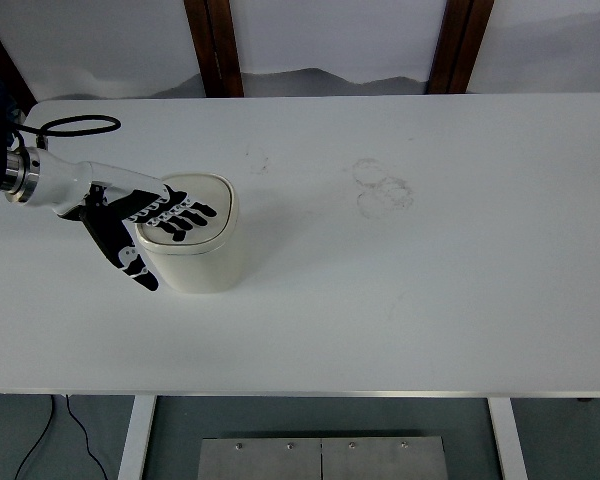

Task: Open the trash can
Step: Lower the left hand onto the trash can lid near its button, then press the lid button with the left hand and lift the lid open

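Note:
A small cream trash can [202,262] with a rounded square lid [208,192] stands on the white table [400,300], left of centre. My left hand [165,215] comes in from the left edge and lies flat across the lid, its black fingers [185,213] stretched out over the top. The thumb [130,262] hangs down along the can's left side. The lid looks closed under the hand. My right arm does not show.
Faint ring stains [382,186] mark the tabletop right of centre. A black cable [75,125] loops by my left wrist. Two dark wooden posts [215,45] stand behind the table's far edge.

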